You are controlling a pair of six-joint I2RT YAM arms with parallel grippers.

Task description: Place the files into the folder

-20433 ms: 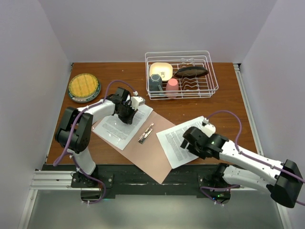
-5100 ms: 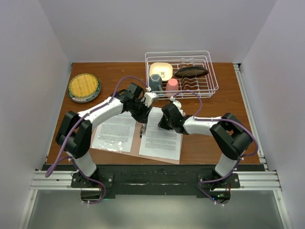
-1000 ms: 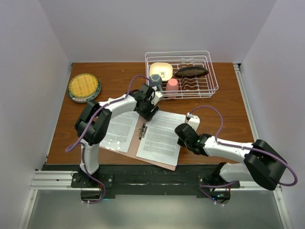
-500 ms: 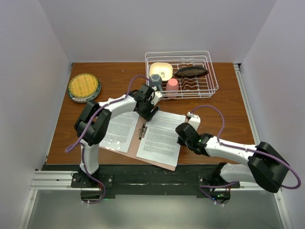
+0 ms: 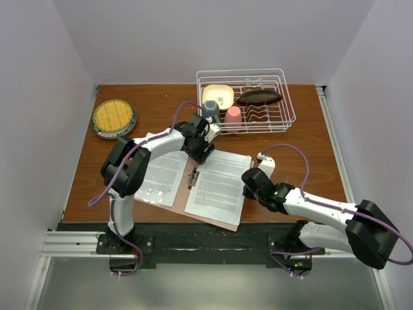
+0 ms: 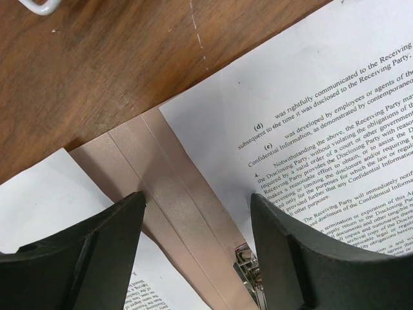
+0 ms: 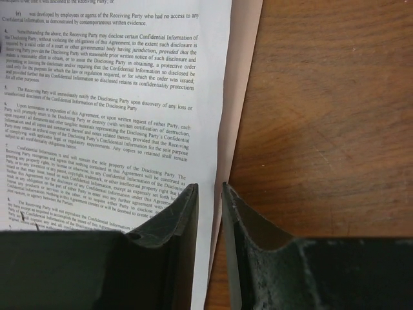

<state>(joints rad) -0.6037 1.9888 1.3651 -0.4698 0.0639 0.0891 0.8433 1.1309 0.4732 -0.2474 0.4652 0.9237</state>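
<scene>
Files (image 5: pixel 216 184) lay on folder (image 6: pixel 168 194), frame centre; left gripper (image 6: pixel 197 216) gaped, right gripper (image 7: pixel 210 197) barely parted (might snag, skewing sheet).

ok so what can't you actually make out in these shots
- left wrist view: the metal clip on the folder is cut off by the bottom edge, between the left fingers
- top view: the left arm covers the far end of the folder spine and part of the left sheet; the print is too small to read
- right wrist view: the right fingers block the folder edge beneath; gripping or hovering, cannot tell
</scene>
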